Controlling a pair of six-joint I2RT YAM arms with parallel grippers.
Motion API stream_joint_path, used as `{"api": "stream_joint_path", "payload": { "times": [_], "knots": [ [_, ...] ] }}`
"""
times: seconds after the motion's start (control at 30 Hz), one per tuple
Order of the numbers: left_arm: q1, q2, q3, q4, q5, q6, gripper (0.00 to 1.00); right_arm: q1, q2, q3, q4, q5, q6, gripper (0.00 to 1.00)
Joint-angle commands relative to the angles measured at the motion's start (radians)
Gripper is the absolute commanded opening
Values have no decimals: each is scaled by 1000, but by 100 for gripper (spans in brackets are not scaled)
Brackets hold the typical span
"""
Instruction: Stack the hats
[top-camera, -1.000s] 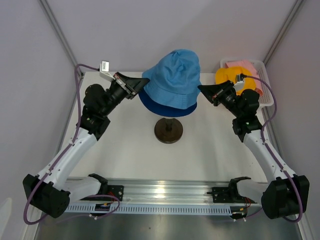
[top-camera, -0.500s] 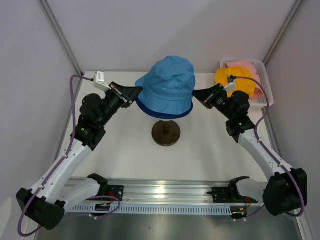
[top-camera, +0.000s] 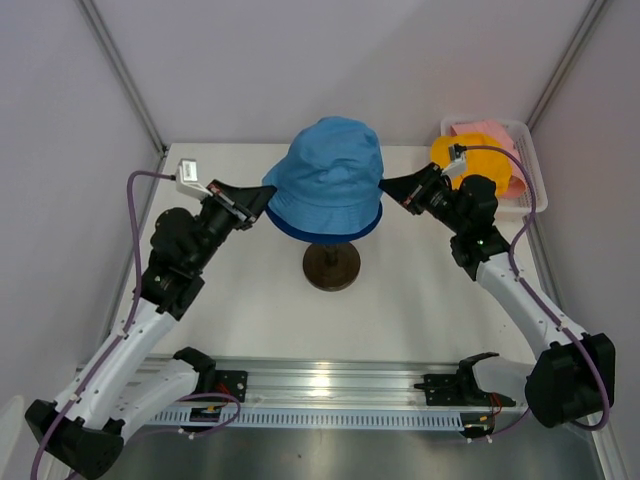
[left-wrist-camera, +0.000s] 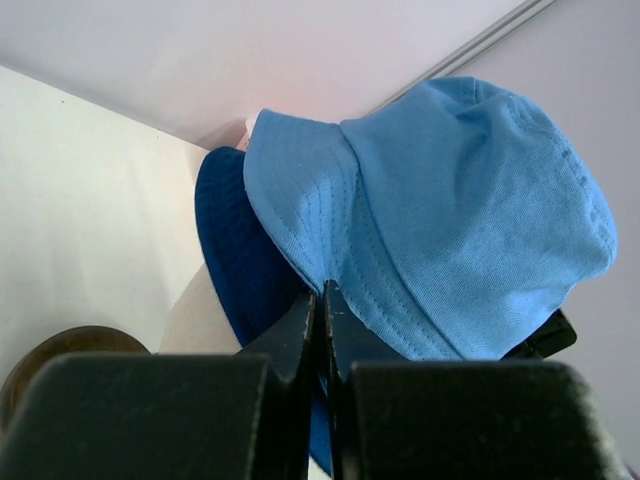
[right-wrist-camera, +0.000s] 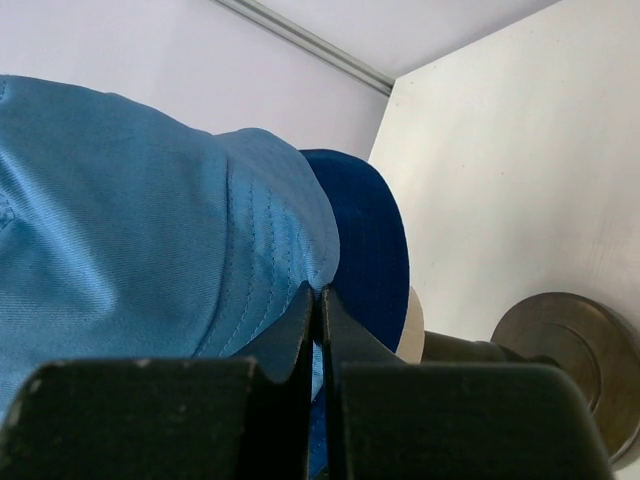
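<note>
A light blue hat (top-camera: 328, 175) sits over a dark blue hat (top-camera: 330, 227) on the mannequin head, whose dark round base (top-camera: 331, 266) stands mid-table. My left gripper (top-camera: 266, 195) is shut on the light blue hat's left brim; in the left wrist view (left-wrist-camera: 322, 292) the brim (left-wrist-camera: 330, 230) is pinched between the fingers. My right gripper (top-camera: 385, 187) is shut on the right brim, as the right wrist view (right-wrist-camera: 319, 292) shows, with the dark blue hat (right-wrist-camera: 370, 240) behind. A yellow-orange hat (top-camera: 465, 158) and a pink hat (top-camera: 485, 132) lie at the back right.
A white mesh basket (top-camera: 527, 185) at the back right corner holds the yellow-orange and pink hats. Enclosure walls stand close on the left, right and back. A metal rail (top-camera: 330, 385) runs along the near edge.
Both grippers have carried the light blue hat forward and down over the dark blue hat. The base has shifted slightly left in view.
</note>
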Motion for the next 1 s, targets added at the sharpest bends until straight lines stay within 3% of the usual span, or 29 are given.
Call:
{"api": "stream_joint_path", "payload": {
  "times": [0.0,0.23,0.37,0.43,0.53,0.57,0.6,0.7,0.8,0.83,0.93,0.97],
  "knots": [
    [12,7,-66,-135,-26,52,4,-17,34,14,-172,57,-100,0],
    [12,44,-22,-111,5,66,8,-26,83,72,-214,26,-120,0],
    [12,61,56,-142,-3,106,9,-37,79,94,-273,37,-160,12],
    [12,71,79,-153,-3,115,10,-49,70,120,-314,29,-184,24],
    [12,65,93,-153,-4,124,14,-69,65,199,-420,35,-250,55],
    [12,61,96,-162,-9,135,17,-72,62,223,-449,45,-269,80],
    [12,56,107,-173,-16,141,21,-89,60,244,-478,46,-289,88],
    [12,24,122,-223,-65,178,30,-148,57,315,-555,60,-367,98],
    [12,-27,136,-283,-162,231,46,-233,89,390,-645,129,-454,99],
    [12,-42,130,-291,-186,244,62,-303,103,408,-670,137,-470,100],
    [14,-117,96,-296,-262,305,93,-403,172,471,-686,236,-533,100],
    [14,-151,87,-293,-279,333,96,-414,187,482,-673,340,-554,99]
  ]
}}
